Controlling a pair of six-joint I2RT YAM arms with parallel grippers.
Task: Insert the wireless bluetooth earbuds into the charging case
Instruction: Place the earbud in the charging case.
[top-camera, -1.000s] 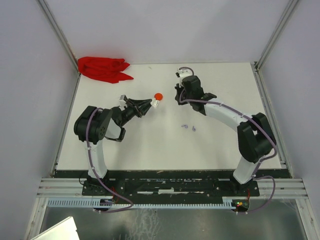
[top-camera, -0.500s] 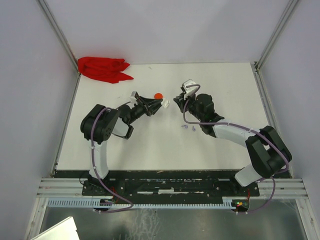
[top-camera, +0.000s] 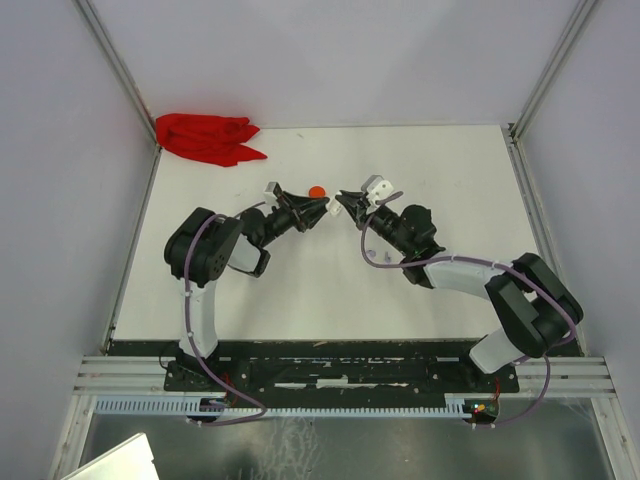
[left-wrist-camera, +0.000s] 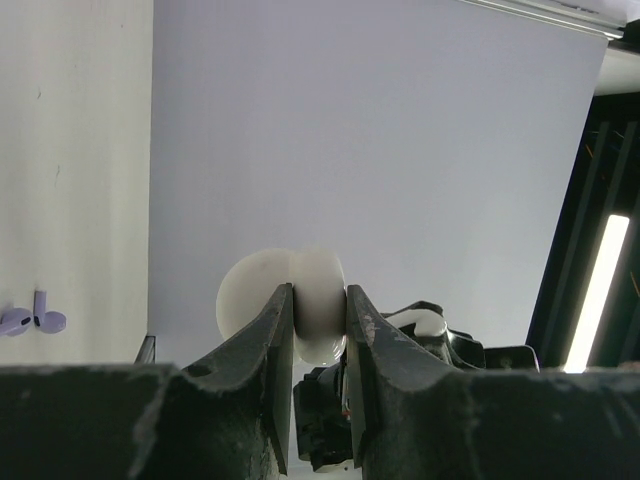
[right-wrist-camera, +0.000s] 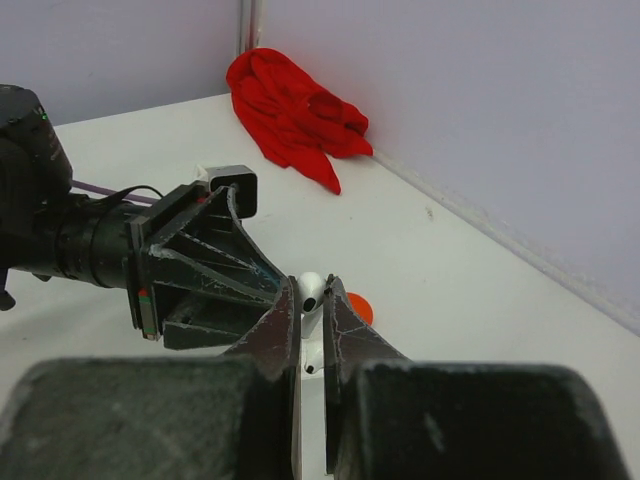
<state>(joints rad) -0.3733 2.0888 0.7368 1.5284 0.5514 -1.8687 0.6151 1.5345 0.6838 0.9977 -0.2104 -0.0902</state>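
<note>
- Two claws of mine meet tip to tip over the middle of the table (top-camera: 300, 300), a little toward its far half.
- Bare white table lies open on the near side between my arms; the walls (top-camera: 330, 60) stand well back on three sides.
- One red cloth (top-camera: 205, 138) is bunched in the far left corner, well apart from both claws.
- One orange disc (top-camera: 317, 191) lies on the table just beyond my fingertips.
- My left arm folds at the elbow and reaches right, with my left claw (top-camera: 322, 207) held level and pointing at the right one.
- My right arm sweeps in a long low arc from its base, with my right claw (top-camera: 342, 199) pointing left.
- My left claw is clenched on the white case (left-wrist-camera: 255, 295), whose rounded body bulges out past the pads.
- My right claw is clenched on a whitish earbud (right-wrist-camera: 311, 289).
- Its rounded head pokes just past my tips, toward the left claw; the rest is hidden between the pads, so I cannot tell how its stem runs.
- Two purple earbuds (left-wrist-camera: 30, 320) lie side by side on the table, away from both grips.
</note>
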